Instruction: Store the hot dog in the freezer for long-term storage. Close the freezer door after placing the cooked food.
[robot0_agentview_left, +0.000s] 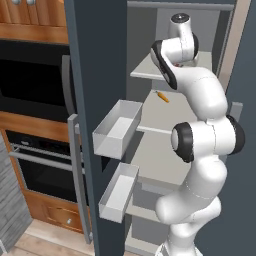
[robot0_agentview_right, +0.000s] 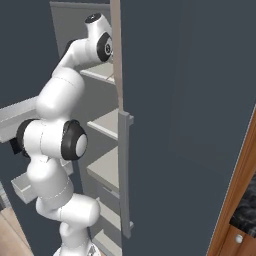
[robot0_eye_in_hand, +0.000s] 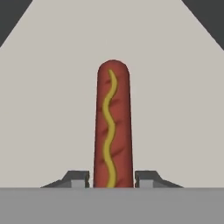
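Observation:
The hot dog (robot0_eye_in_hand: 113, 127), reddish-brown with a wavy yellow mustard line, lies flat on a pale grey freezer shelf (robot0_eye_in_hand: 52, 109). My gripper (robot0_eye_in_hand: 112, 179) straddles its near end. A thin gap shows between each fingertip (robot0_eye_in_hand: 81, 178) and the sausage, so the jaws stand slightly open and off it. In the left base view my arm reaches up into the freezer (robot0_agentview_left: 165, 120), and the hand is hidden behind the wrist near the upper shelf. The freezer door (robot0_agentview_left: 97, 65) stands swung open to the left, with its long grey handle (robot0_agentview_left: 80, 175).
Two grey door bins (robot0_agentview_left: 117, 127) (robot0_agentview_left: 119, 192) jut from the open door close to my arm. A small orange bit (robot0_agentview_left: 162, 96) lies on a middle shelf. A black microwave (robot0_agentview_left: 30, 85) and oven (robot0_agentview_left: 35, 165) sit left. The twin door (robot0_agentview_right: 190, 125) stays closed on the right.

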